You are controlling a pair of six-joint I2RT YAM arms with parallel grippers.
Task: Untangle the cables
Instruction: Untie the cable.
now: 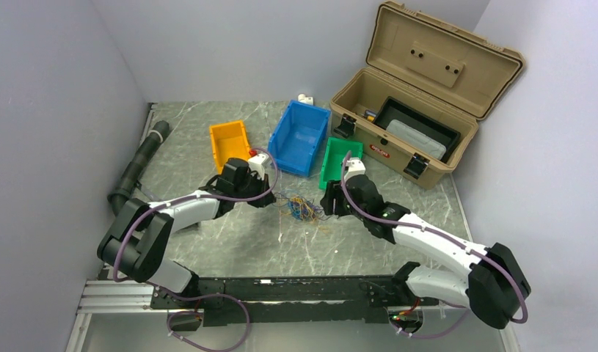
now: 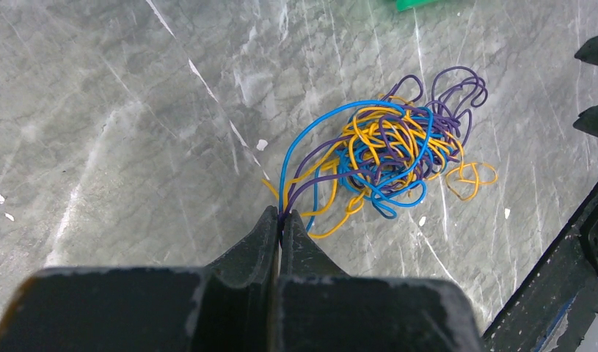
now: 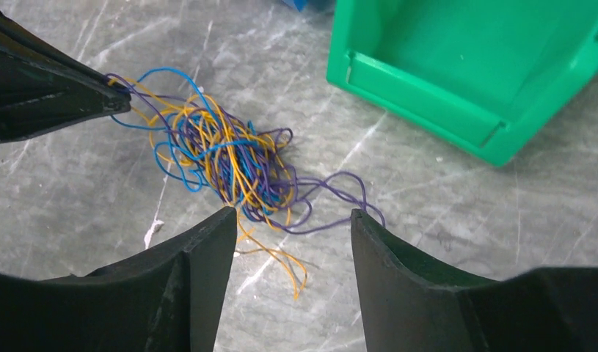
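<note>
The cables [image 1: 303,208] lie as a knotted bundle of blue, orange and purple wires about the middle of the counter [image 1: 318,249]. The left gripper [image 2: 283,220] is pinched tight on a few strands drawn out of the bundle's left side. The right gripper [image 3: 292,220] stands wide apart just beside the bundle's right side, holding nothing, with a green bin [image 3: 464,73] beyond it toward the far edge.

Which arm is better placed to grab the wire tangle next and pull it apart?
Right. The right gripper is open with the wire tangle just beyond its fingertips; the left gripper is shut on strands at the tangle's edge.
</note>
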